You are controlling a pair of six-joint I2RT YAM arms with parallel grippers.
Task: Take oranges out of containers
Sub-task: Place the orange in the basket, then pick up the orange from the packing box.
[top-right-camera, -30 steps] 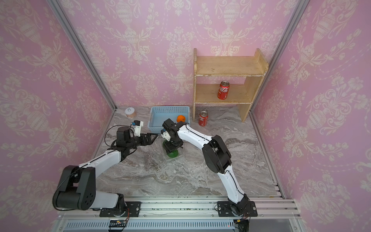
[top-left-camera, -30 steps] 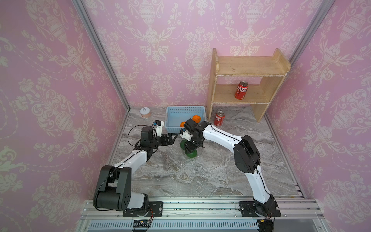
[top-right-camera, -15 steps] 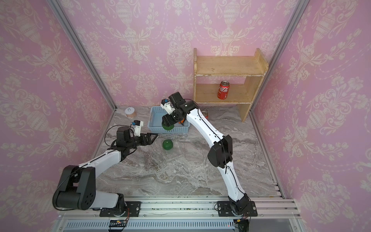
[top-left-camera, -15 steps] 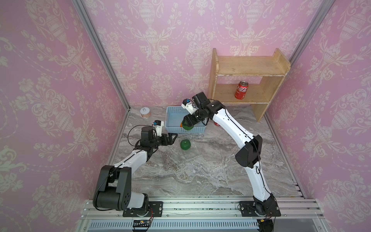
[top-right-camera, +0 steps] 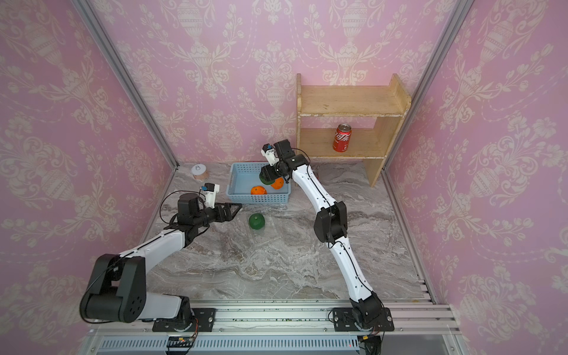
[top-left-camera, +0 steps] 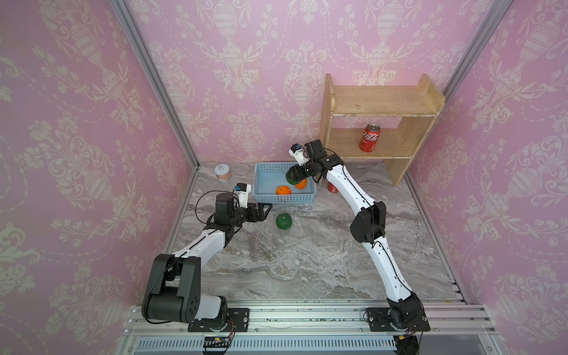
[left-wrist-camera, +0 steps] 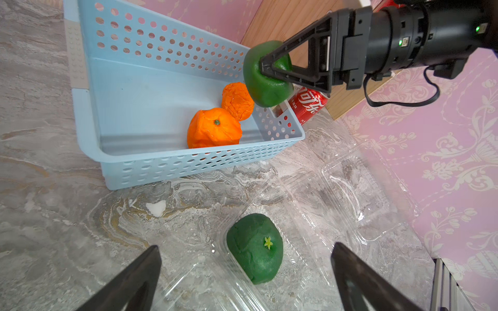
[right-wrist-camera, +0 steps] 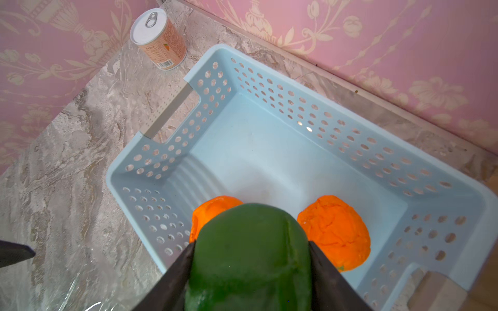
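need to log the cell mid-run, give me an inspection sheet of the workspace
surface: marble table, one white fleck by the basket
job's things: held green orange over the basket; other green orange in an open clear box; two orange ones in the basket
clutter: cola can on the shelf; second cola can on the table by it; pale can near the back wall
claws: left claw open, empty; right claw shut on the held green orange
cables: black cable looped at the left wrist; another at the right wrist
surroundings: pink walls, metal rail in front
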